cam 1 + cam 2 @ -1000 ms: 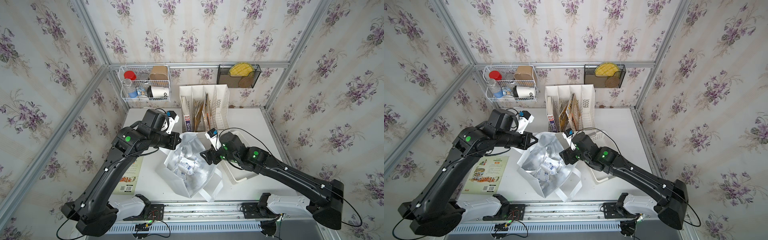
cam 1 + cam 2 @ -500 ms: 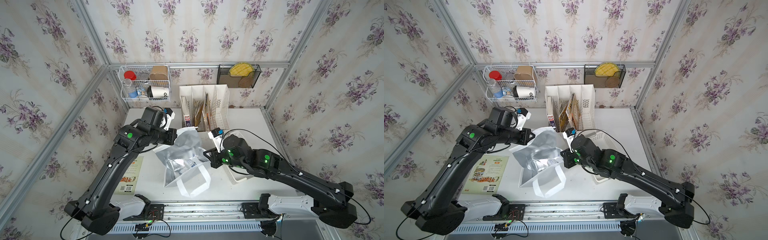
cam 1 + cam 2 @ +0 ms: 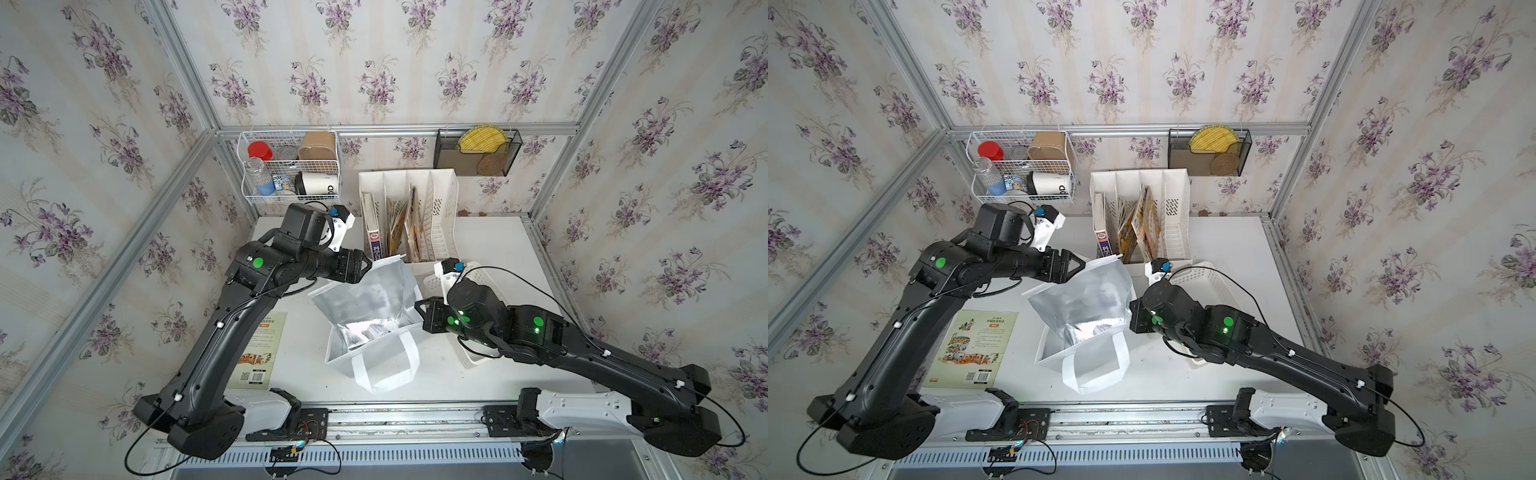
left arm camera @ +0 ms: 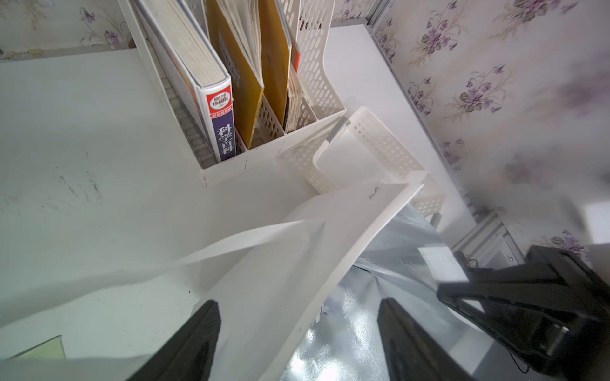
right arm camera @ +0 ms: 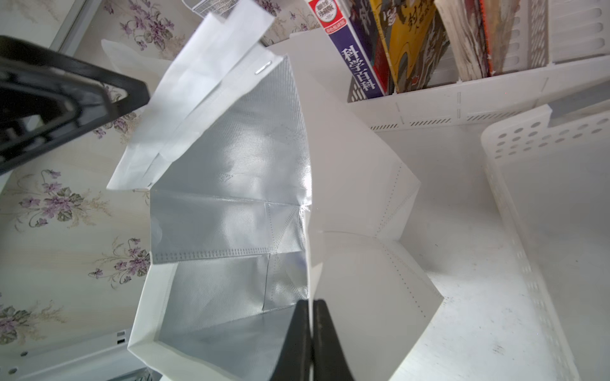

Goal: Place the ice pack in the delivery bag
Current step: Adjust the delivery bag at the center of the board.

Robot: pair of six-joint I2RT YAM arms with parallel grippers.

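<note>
Right jaws pinched tight on the bag's [image 5: 231, 165] rim; left jaws spread wide, straddling the opposite wall. Bag stands open between them on the surface [image 3: 490, 237], ice pack [image 3: 376, 331] faintly visible at its bottom.

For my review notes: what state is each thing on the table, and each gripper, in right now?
delivery bag: upright, mouth open, foil lining showing.
ice pack: apparently at the bag's bottom, mostly hidden.
left gripper: open, jaws astride the bag's rim.
right gripper: shut on the bag's rim.
basket: upright, nothing showing inside.
book: closed, flat on the table.
file holder: upright, partly filled.
</note>
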